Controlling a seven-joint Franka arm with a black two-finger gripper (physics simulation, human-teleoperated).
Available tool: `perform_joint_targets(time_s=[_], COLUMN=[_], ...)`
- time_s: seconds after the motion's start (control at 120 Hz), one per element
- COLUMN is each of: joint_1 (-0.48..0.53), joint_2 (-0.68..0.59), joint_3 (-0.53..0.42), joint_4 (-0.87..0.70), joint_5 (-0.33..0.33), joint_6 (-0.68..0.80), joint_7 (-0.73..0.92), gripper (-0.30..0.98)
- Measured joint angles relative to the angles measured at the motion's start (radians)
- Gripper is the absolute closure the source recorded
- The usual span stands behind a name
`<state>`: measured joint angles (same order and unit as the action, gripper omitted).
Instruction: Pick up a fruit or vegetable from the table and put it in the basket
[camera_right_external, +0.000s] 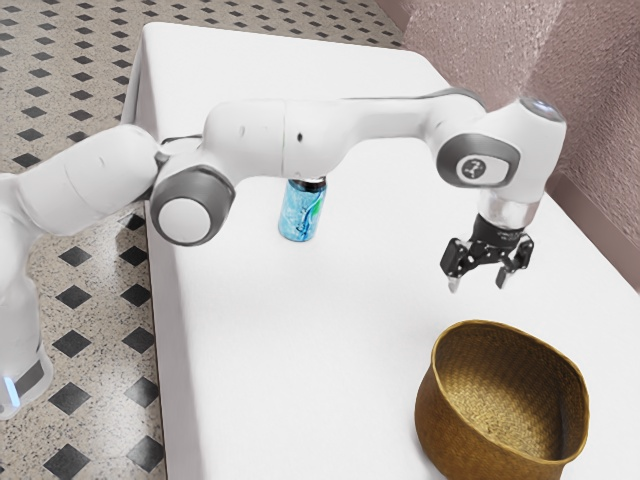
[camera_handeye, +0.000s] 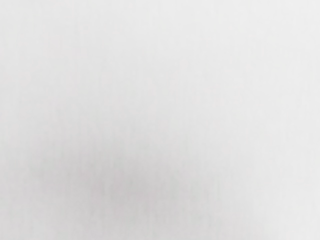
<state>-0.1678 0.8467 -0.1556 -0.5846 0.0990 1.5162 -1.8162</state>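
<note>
Fruit or vegetable: location not determinable, type likewise. Basket (camera_right_external: 437, 425): set on the white table (camera_right_external: 300, 350), near side, toward the exterior view's right, mouth upward. Gripper (camera_right_external: 478, 285): raised above the table, a little to the far side of the basket, spread wide, unloaded. Grasp status, as judged: not under way. Placement status: unconfirmed; do not log as complete. Overall progress, as judged: approach or search stage, with most or all of the work outstanding.

Remaining sequence:
1. Locate the fruit or vegetable.
2. Align above the target and lower.
3. Close on the target and lift.
4. Carry over the basket, at a height sufficient to pass the near and far edges without contact.
5. Release inside.

Arm (camera_right_external: 300, 135): extended over the table from the exterior view's left. Blue can (camera_right_external: 298, 215): upright on the table, left of the gripper in the exterior view, well apart from the basket. Not a produce item; exclude from selection. Soft grey patch (camera_handeye: 130, 185): on the pale surface in the wrist view, probably shadow. Do not treat as a target.
</note>
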Motion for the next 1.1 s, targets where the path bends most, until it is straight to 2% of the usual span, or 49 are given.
perform_joint_targets(time_s=[0.117, 0.25, 0.417, 0.6, 1.1], joint_1=[-0.002, -0.004, -0.029, -0.059, -0.025], joint_2=[0.007, 0.051, 0.073, 0.077, 0.117], joint_3=[0.007, 0.015, 0.019, 0.014, 0.01], joint_4=[-0.002, 0.015, 0.042, 0.06, 0.044], joint_5=[0.008, 0.009, -0.031, -0.104, -0.185], joint_6=[-0.023, 0.055, 0.155, 0.226, 0.273], joint_7=[-0.014, -0.005, 0.019, 0.065, 0.132], gripper=[0.0, 0.0, 0.0, 0.0, 0.0])
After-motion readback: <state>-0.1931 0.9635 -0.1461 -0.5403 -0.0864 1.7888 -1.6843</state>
